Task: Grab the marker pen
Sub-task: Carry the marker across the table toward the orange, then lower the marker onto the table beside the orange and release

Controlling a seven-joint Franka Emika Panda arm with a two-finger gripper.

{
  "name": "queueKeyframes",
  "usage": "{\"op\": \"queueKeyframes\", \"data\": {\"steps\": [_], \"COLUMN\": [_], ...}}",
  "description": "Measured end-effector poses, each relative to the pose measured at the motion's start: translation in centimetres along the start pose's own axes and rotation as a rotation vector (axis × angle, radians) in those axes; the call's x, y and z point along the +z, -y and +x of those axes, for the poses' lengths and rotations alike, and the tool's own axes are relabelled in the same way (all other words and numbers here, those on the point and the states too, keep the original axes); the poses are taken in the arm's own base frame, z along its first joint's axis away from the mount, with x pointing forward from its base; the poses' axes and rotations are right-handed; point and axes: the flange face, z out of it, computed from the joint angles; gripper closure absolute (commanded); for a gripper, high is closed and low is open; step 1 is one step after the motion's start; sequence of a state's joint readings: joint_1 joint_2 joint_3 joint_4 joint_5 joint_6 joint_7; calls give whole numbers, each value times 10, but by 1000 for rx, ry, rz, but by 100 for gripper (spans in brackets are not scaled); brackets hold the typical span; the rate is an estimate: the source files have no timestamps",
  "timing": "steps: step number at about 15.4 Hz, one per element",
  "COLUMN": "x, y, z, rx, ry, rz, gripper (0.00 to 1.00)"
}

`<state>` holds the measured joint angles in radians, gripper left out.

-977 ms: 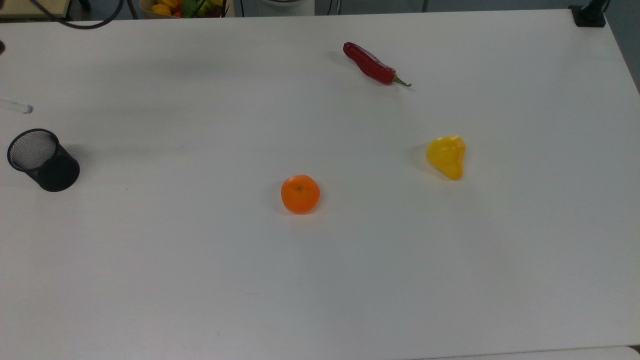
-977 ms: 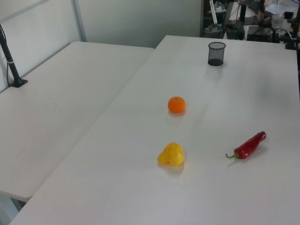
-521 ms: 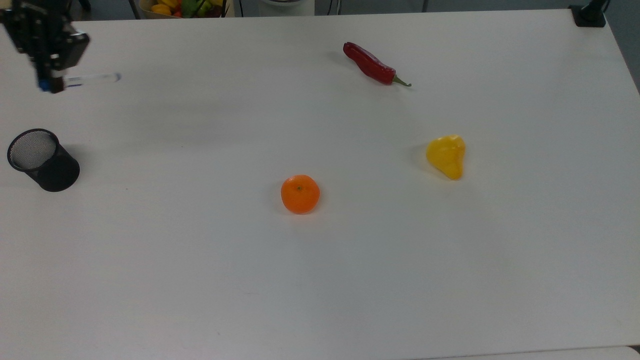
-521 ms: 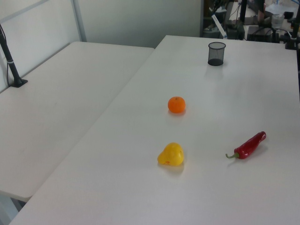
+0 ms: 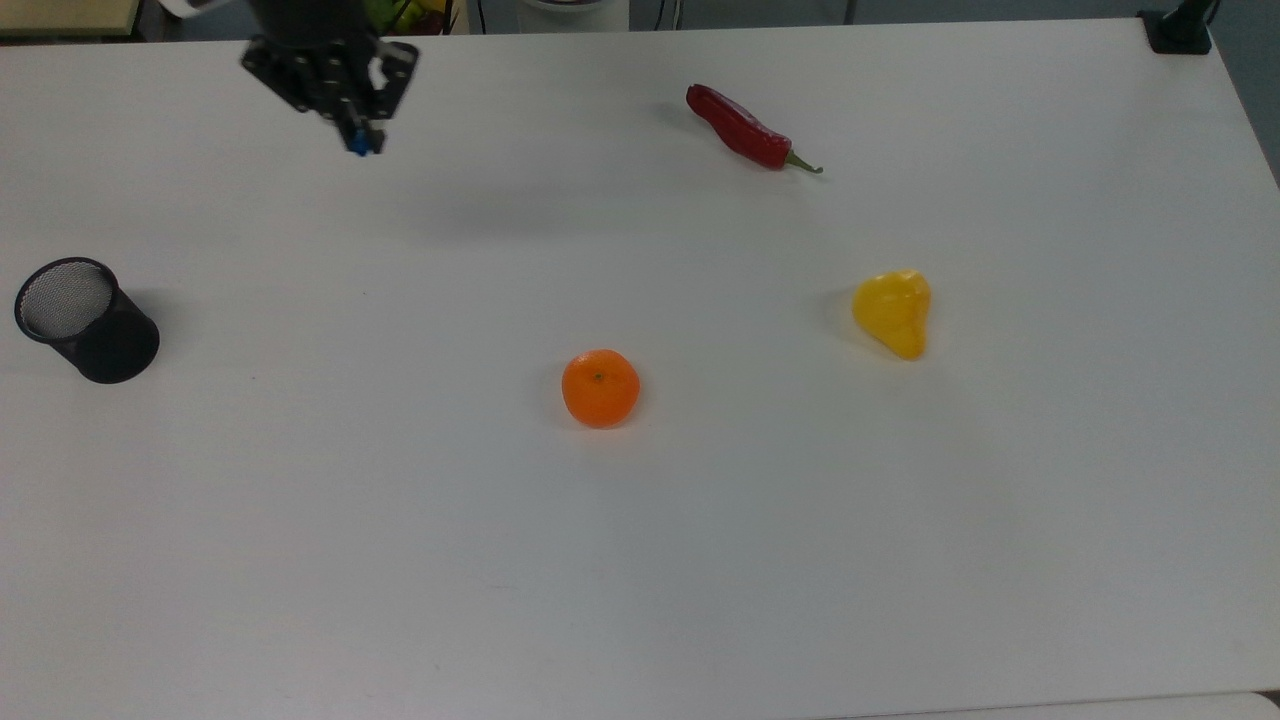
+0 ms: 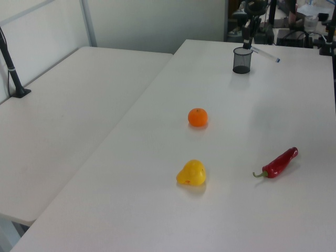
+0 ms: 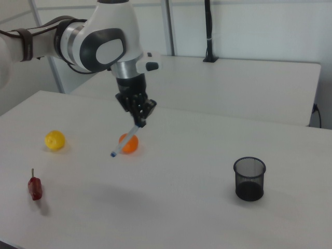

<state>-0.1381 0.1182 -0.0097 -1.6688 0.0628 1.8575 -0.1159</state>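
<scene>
Marker (image 7: 124, 141) clamped in pincer (image 7: 139, 122), hanging tilted above bench (image 7: 171, 202), upper left of right view, w/ cup (image 7: 249, 179) lower right.

The bench (image 5: 700, 560) had a smooth, matt white top. The pen cup (image 7: 249, 178) was black wire mesh. The red chilli (image 5: 742, 128) looked glossy, the orange (image 5: 600, 388) faintly dimpled, and the robot arm (image 7: 101, 41) wore smooth, shiny white casing.
</scene>
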Motion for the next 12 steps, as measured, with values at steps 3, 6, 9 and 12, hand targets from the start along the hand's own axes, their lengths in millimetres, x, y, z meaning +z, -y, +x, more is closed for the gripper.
{"op": "queueKeyframes", "data": {"steps": [3, 6, 9, 12], "x": [30, 72, 99, 124], "y": [52, 98, 117, 128], "z": [-11, -23, -23, -14], "rx": [-91, -168, -198, -179], "ry": [106, 192, 219, 158], "rz": [25, 34, 37, 37], "gripper": [100, 100, 100, 100]}}
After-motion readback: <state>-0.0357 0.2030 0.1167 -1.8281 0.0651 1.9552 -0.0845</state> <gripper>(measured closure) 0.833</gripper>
